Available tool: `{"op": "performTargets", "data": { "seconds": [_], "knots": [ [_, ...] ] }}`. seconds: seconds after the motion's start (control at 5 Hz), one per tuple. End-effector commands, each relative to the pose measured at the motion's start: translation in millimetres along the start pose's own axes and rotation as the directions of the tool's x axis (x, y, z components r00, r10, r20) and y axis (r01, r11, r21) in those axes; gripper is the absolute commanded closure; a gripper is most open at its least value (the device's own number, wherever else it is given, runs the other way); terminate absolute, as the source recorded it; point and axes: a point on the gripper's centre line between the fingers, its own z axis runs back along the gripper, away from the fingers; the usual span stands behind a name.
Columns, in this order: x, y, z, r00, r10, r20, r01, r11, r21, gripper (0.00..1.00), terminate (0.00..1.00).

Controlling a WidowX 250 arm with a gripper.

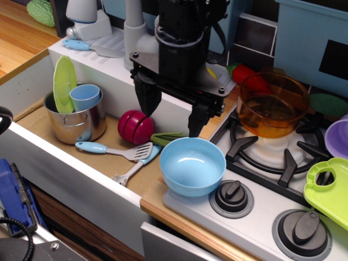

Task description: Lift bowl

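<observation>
A light blue bowl (192,165) sits upright at the near edge of a toy stove (272,217), just right of a sink (65,163) holding a spatula (117,151). Just beyond it, a black gripper (173,113) hangs with fingers spread, holding nothing. Farther right, an orange pot (272,103) rests on a burner.

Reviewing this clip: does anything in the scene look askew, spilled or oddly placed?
The bowl sits on the counter at the stove's corner, close to the sink edge, below the open gripper. A green plate stands on edge in the metal pot beside a blue cup. Nothing looks spilled or broken.
</observation>
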Motion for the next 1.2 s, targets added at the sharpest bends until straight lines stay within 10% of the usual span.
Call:
{"op": "performTargets", "data": {
  "seconds": [0.0, 1.0],
  "knots": [
    [0.0, 0.0, 0.0, 1.0, 0.0, 0.0, 0.0, 1.0, 0.0, 0.0, 0.0],
    [-25.0, 1.3, -56.2, 0.999, -0.012, 0.05, 0.012, 1.0, -0.009, 0.0, 0.0]
  ]
}}
